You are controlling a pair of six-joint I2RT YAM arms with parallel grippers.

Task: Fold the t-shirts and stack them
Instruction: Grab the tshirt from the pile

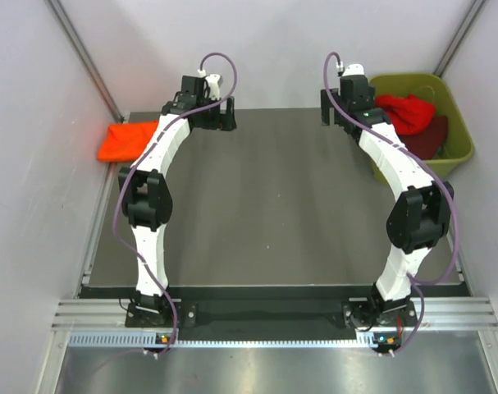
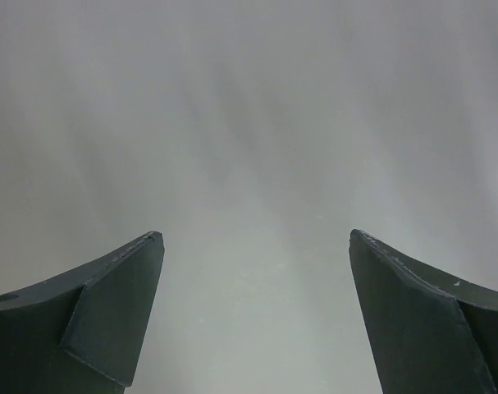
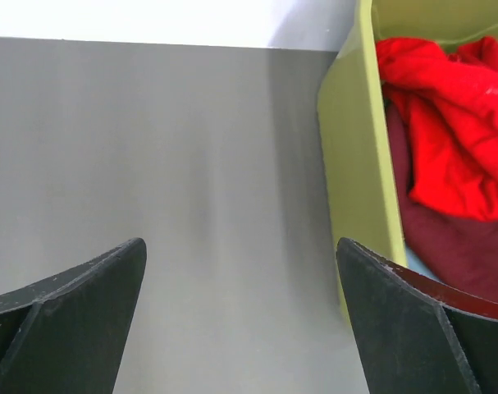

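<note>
Both pincers are wide open and holding nothing: left pincer (image 2: 255, 235) is just staring at bare tabletop (image 1: 273, 205), and right pincer (image 3: 240, 240) hangs over bare tabletop too, with the tub wall just off its right finger.

Shirts: the orange t-shirt (image 1: 127, 141) lies in a flat bundle at the far-left edge of the tabletop, right beside the left arm's forearm and looking partly over the edge. The red t-shirt (image 3: 445, 123) is crumpled on top inside the olive tub (image 3: 355, 164) at the far-right corner, with the maroon t-shirt (image 3: 458, 242) under it. I can't make out a fourth one for sure.

My guess is the next job is fishing the red one out, so here's what worries me:
- red and maroon are bunched together, so a deep pinch could drag both up
- cloth catching on the tub rim could tip or slide the tub, since it looks light
- the left arm swinging outward could nudge the orange one off the edge

Room-wise, the whole middle of the tabletop is open for spreading and folding. The sides are tight though: pale walls (image 1: 35, 164) close in on left and right, and the tub sits hard against the right one.
</note>
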